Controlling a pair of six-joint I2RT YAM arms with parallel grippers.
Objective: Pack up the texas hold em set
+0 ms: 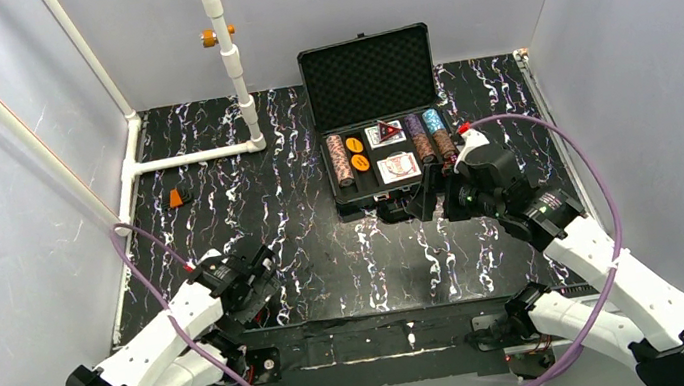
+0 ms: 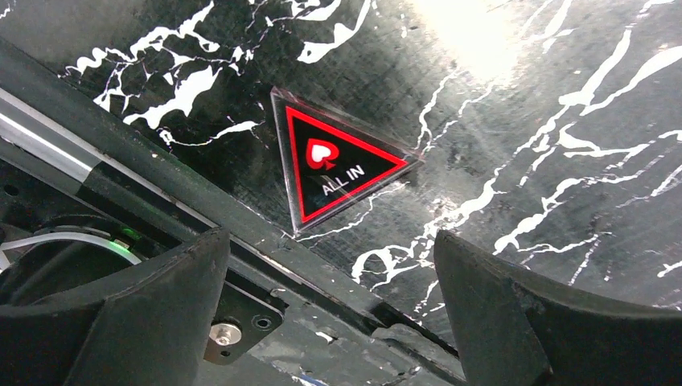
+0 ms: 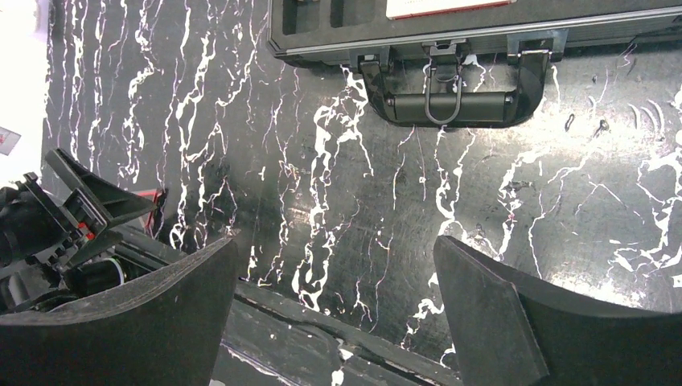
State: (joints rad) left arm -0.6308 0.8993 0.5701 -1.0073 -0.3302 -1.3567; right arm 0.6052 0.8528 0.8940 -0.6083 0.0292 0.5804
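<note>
At the far middle of the black white-veined marble-look table (image 1: pixel 328 266), the black rectangular hinged plastic case (image 1: pixel 367 78) is stood open, foam-lined lid up. Most of the set is already seated in the foam: brown and blue chip stacks (image 1: pixel 340 158), two white card decks (image 1: pixel 399 166), two orange discs (image 1: pixel 357 154), one red-black triangle (image 1: pixel 390 131). The right gripper (image 3: pixel 336 241) is parked just in front of the case handle (image 3: pixel 446 100), jaws wide apart, nothing gripped. The left gripper (image 2: pixel 330 241), also spread and empty, is hung over what's left out, a red-black "ALL IN" triangle plaque (image 2: pixel 338 161) lying flat by the table's near edge. That one looks yet to be packed — then the lid shut.
</note>
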